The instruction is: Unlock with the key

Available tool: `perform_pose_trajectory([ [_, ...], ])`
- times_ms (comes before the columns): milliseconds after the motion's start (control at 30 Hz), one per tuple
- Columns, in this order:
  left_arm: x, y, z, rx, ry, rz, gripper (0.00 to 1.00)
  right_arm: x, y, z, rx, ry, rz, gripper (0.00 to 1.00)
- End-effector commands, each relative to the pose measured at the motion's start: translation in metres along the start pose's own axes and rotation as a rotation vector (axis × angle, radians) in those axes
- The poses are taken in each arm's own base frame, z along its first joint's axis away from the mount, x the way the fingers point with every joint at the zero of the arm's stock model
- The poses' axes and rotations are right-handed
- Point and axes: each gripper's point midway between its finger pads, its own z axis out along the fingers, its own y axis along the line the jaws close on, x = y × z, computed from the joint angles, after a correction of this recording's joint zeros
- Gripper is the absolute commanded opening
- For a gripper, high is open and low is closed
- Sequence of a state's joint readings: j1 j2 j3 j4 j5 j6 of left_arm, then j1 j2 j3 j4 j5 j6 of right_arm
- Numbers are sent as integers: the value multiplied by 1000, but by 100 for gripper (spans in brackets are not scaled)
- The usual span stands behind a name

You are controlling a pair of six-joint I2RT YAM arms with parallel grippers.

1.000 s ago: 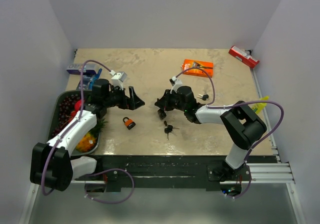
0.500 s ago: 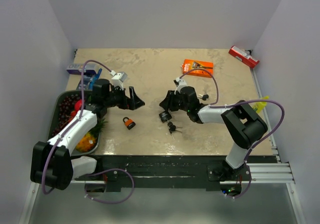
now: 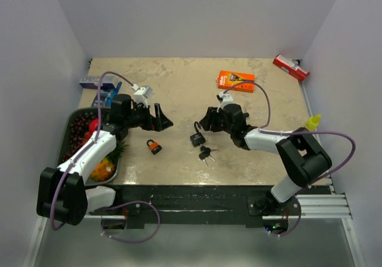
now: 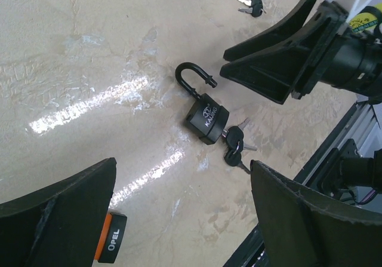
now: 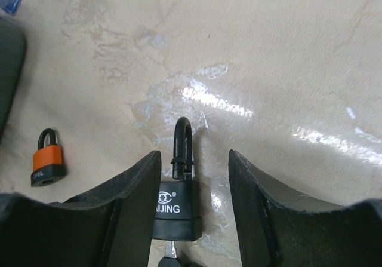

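Padlock (image 4: 207, 121), the black one, lies flat on the table (image 3: 179, 88) roughly midway between my 2 arms. Its shackle (image 4: 190, 80) is swung free of the body at 1 end. A bunch of keys (image 4: 234, 143) touches its bottom end. 1 key looks seated in the keyhole, though I can't be sure from these views.

My right gripper (image 5: 194, 159) hovers over the lock with the jaws spread. On the right wrist camera the body lies between the 2 fingers (image 5: 128, 210), which are not clamped on it.

My left gripper (image 3: 161, 120) hangs to the left of the black lock, jaws wide apart with nothing between them. A smaller orange padlock (image 3: 154, 146) with its shackle closed lies on the table just on the near side of that gripper.

Another small set of keys (image 4: 253, 4) lies beyond the right gripper, well apart from the lock. An orange packet (image 3: 236, 80) lies farther back, a red box (image 3: 291, 67) lies in the far right corner, and a dark tray (image 3: 77, 113) of fruit lies along the left edge beside my left arm.
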State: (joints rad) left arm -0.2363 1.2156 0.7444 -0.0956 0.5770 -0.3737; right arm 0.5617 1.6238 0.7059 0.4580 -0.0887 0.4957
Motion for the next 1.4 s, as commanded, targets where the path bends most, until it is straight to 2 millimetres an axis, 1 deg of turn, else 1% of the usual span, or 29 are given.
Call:
perform_pose_trajectory([
  [0, -13, -9, 0, 39, -22, 36, 97, -28, 3, -14, 41, -82, -116, 51],
  [33, -13, -9, 0, 39, -21, 34, 97, -32, 5, -16, 53, -78, -135, 50],
  [67, -14, -10, 0, 40, -23, 36, 97, -29, 12, -15, 46, -67, -173, 48],
  [100, -13, -9, 1, 39, -22, 35, 97, -28, 17, -15, 46, -58, -192, 44],
  [133, -13, -10, 1, 41, -21, 33, 97, -28, 20, -12, 51, -43, -207, 42],
  [167, -13, -9, 1, 39, -21, 34, 97, -23, 28, -10, 36, -26, -233, 40],
  [200, -13, -9, 1, 39, -21, 32, 97, -21, 29, -9, 35, -17, -241, 35],
  [233, -12, -9, 1, 38, -20, 32, 97, -20, 32, -7, 27, -6, -245, 32],
  [267, -12, -9, 1, 38, -20, 33, 97, -16, 30, -4, 28, 7, -242, 30],
  [300, -12, -8, 1, 37, -19, 32, 97, -15, 31, -2, 26, 11, -240, 25],
  [400, -12, -8, 2, 36, -16, 31, 97, -12, 33, 2, 10, 27, -241, 19],
  [467, -11, -8, 2, 37, -15, 30, 97, -10, 40, 5, -25, 43, -238, 17],
  [500, -11, -8, 2, 38, -14, 28, 97, -5, 39, 9, -26, 58, -237, 15],
  [567, -10, -8, 2, 39, -11, 27, 97, -3, 40, 13, -36, 71, -238, 13],
  [600, -10, -8, 2, 39, -12, 27, 97, 2, 39, 16, -37, 87, -236, 12],
  [667, -10, -8, 2, 40, -11, 27, 97, 1, 38, 19, -37, 88, -232, 11],
  [967, -10, -9, 2, 44, -11, 27, 97, 6, 21, 24, 24, 98, -194, 10],
  [1200, -9, -9, 2, 48, -8, 25, 97, 18, 11, 30, -14, 129, -119, 10],
  [1233, -9, -9, 2, 46, -9, 25, 97, 17, 7, 31, -17, 130, -97, 10],
  [1300, -9, -9, 2, 49, -8, 25, 97, 22, 7, 32, -38, 150, -81, 9],
  [1367, -9, -10, 2, 49, -7, 26, 97, 20, 7, 32, -44, 148, -77, 9],
])
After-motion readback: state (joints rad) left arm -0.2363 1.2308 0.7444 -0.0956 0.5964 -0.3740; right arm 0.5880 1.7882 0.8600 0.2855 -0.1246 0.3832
